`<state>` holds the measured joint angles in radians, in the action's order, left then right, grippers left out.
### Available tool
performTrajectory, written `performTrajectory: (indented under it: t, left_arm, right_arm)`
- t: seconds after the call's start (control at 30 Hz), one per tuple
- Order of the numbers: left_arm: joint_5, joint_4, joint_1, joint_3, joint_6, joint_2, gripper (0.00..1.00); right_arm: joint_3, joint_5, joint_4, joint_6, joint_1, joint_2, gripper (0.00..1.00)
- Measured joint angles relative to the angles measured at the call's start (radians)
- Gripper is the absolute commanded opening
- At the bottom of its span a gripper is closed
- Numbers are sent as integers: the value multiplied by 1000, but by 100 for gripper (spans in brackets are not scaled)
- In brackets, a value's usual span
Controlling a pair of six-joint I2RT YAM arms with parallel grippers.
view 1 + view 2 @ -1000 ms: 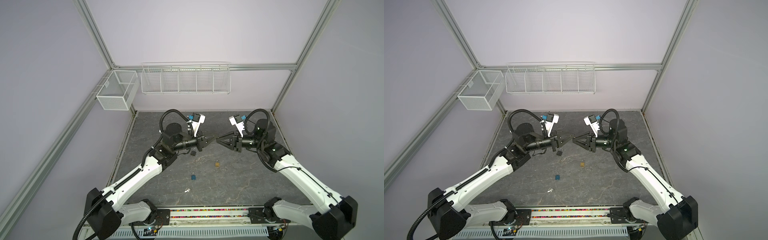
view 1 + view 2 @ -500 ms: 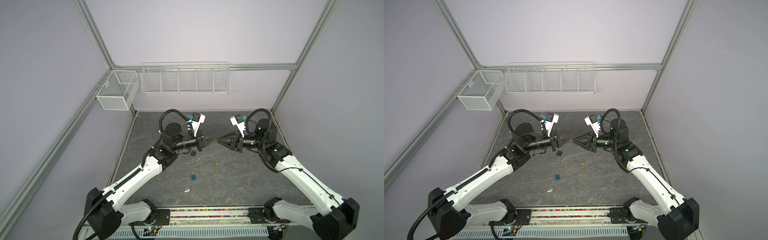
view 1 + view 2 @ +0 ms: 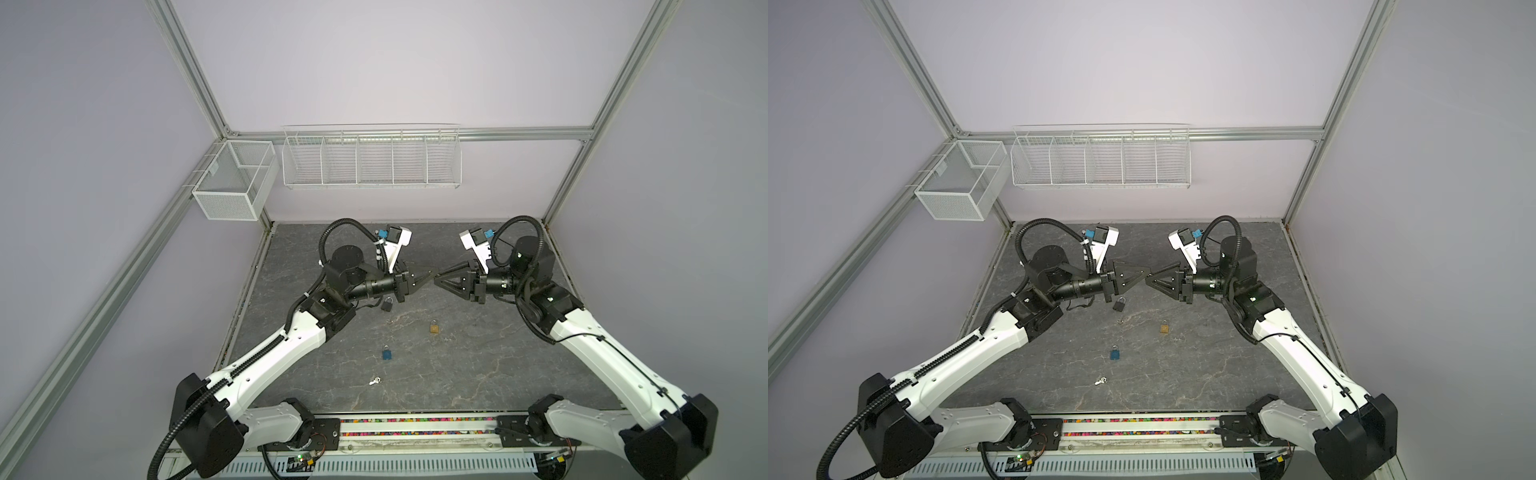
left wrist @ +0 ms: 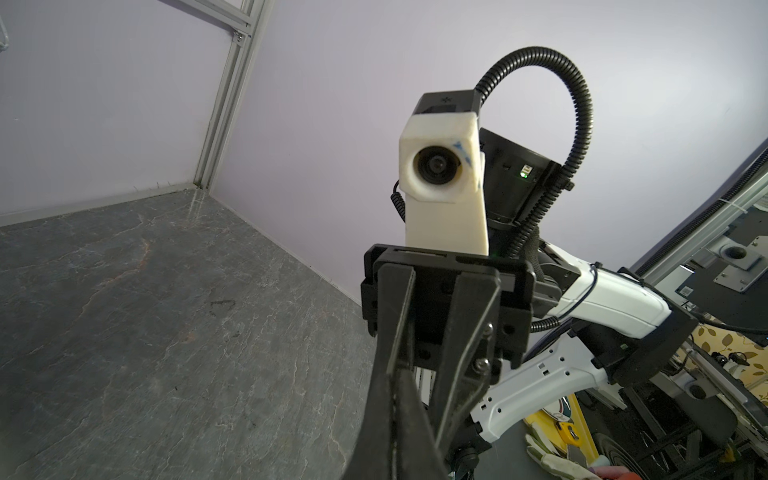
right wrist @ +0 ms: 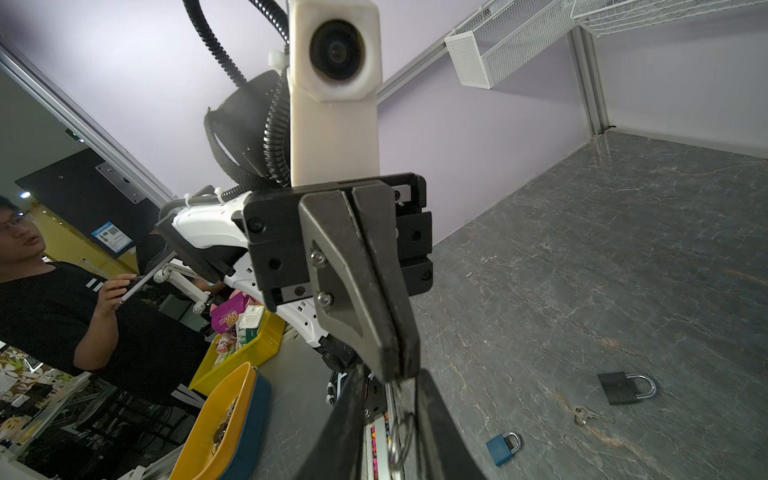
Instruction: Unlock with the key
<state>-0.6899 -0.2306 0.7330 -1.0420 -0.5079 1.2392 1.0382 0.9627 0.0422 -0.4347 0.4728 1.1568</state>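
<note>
The left gripper (image 3: 430, 274) and right gripper (image 3: 438, 279) stood tip to tip in the air above the dark grey, marble-veined tabletop (image 3: 498, 340), a little toward 12 o'clock of its middle in both top views. The left one was clenched tight. In the right wrist view a thin silver wire key ring (image 5: 401, 438) dangled from its tip; whether a key sat in the pinch could not be made out. The right gripper's black fingers (image 5: 345, 419) stood slightly parted on either side of that ring, and I could not tell whether they touched it.

A small brass padlock (image 3: 434, 328) lay near the tabletop's middle, with a black padlock with a steel shackle (image 3: 386, 305) at its 10 o'clock and a blue padlock (image 3: 387, 354) at its 8 o'clock. A loose silver key (image 3: 390, 322) lay just at 6 o'clock of the black padlock. A small silver bunch of keys (image 3: 375, 380) lay at 7 o'clock of the blue one.
</note>
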Motion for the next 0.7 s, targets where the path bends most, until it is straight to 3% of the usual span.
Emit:
performTrajectory:
  t: [0.43, 0.7]
  left_arm:
    - [-7, -3, 0, 0, -3, 0, 0]
    - [-7, 5, 0, 0, -2, 0, 0]
  right_arm:
    - [1, 0, -8, 19, 0, 1, 7]
    - [2, -5, -23, 28, 0, -1, 6]
